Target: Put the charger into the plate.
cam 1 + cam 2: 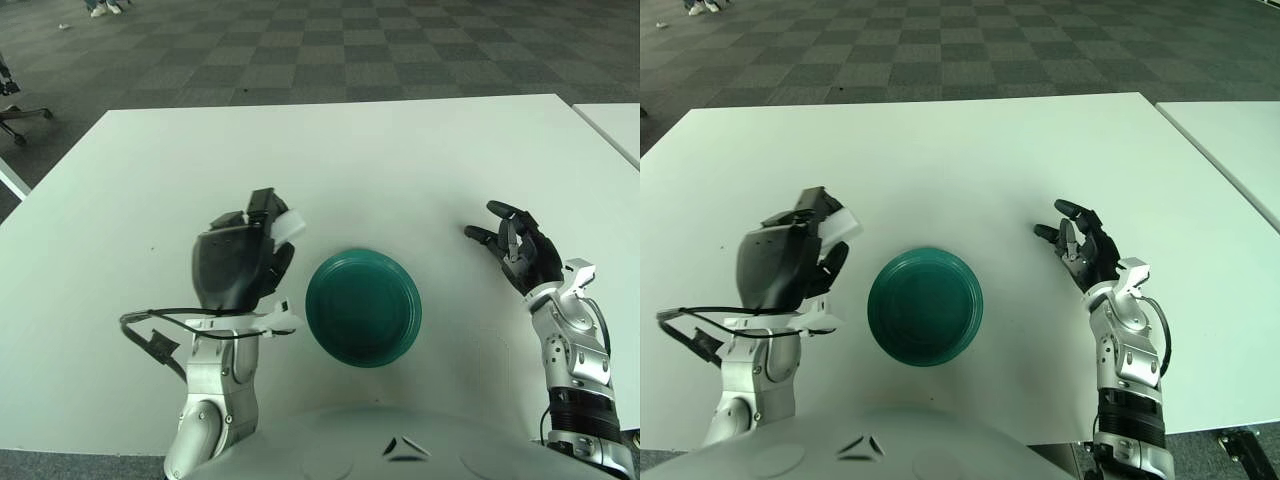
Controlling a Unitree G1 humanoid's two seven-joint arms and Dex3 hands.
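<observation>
Just left of the green plate (pixel 362 308), our left hand (pixel 238 272) holds the white charger (pixel 288 226) clamped in its fingers. Small, rigid and light, it suits this side pinch. Right of the plate, our right hand (pixel 520 255) hovers, fingers apart.

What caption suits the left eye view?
Left hand holds the white charger just left of the green plate; right hand open, idle to the plate's right.
</observation>
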